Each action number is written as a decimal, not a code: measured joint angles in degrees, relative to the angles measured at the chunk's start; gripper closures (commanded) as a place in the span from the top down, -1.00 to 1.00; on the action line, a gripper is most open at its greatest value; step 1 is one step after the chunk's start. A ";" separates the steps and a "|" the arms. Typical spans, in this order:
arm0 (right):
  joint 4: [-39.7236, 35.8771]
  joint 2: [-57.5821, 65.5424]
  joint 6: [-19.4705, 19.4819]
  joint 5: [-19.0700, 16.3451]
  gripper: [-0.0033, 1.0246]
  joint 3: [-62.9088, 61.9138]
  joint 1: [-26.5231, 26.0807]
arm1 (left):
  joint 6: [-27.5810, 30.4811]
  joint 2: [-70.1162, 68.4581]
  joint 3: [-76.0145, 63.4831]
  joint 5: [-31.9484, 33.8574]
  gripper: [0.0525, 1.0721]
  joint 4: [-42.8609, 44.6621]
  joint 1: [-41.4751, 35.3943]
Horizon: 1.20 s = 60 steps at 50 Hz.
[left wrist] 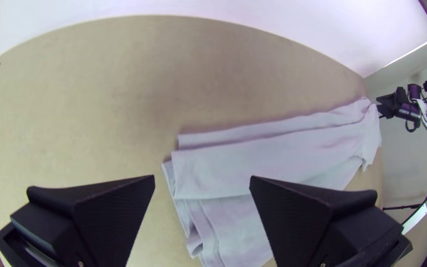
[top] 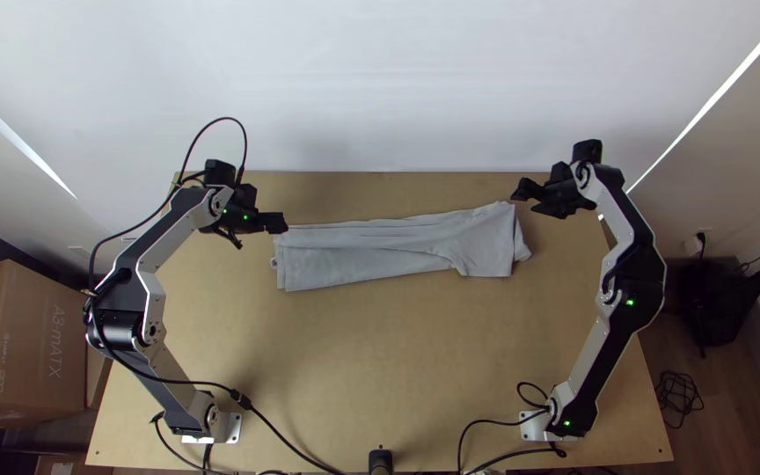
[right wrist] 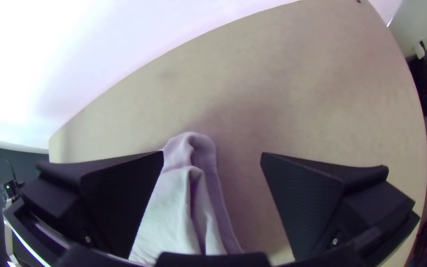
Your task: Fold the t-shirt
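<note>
The t-shirt [top: 362, 255], folded into a long strip, lies across the upper centre of the top view, a narrow band of bare table [top: 380, 369] above it towards the far edge and wide open wood below. The left gripper [top: 266, 229], jaws spread, is at the strip's left end, and the right gripper [top: 525, 202], also spread, is just off its upper right corner. The left wrist view shows stacked, uneven layers at one end; the right, a rumpled ridge.
</note>
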 measured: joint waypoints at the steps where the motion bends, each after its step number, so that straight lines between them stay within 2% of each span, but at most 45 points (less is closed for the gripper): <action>1: 0.13 -0.66 0.26 -0.04 0.93 -0.72 -0.35 | -0.02 -0.28 -0.90 0.02 0.91 0.28 0.13; 3: 0.13 -2.34 0.76 -0.59 0.93 -2.23 -1.20 | -0.20 -0.96 -2.58 0.07 0.91 0.59 0.55; 7: 0.13 -5.70 2.14 -4.26 0.93 -5.55 -2.97 | -0.37 -2.80 -5.95 0.74 0.91 1.60 1.90; 18: -1.22 -14.91 7.58 -23.06 0.93 -12.79 -7.63 | -0.59 -7.19 -13.77 6.32 0.91 5.55 5.81; 22: -2.10 -16.65 9.35 -28.28 0.93 -13.62 -8.72 | -0.63 -7.30 -15.67 7.69 0.91 6.32 6.32; 25: -2.38 -17.44 10.36 -30.51 0.93 -13.99 -9.31 | -0.83 -7.30 -17.11 8.87 0.91 7.04 6.32; 31: -2.69 -18.69 11.32 -32.96 0.93 -15.08 -10.03 | -1.49 -7.28 -18.99 11.15 0.90 8.68 6.36; 43: -3.39 -20.87 12.37 -33.53 0.93 -16.52 -10.05 | -2.78 -4.63 -19.39 13.11 0.91 11.17 5.51; 60: -3.39 -24.76 13.07 -33.97 0.92 -18.32 -9.64 | -10.05 -0.83 -16.76 12.76 0.91 17.18 -3.54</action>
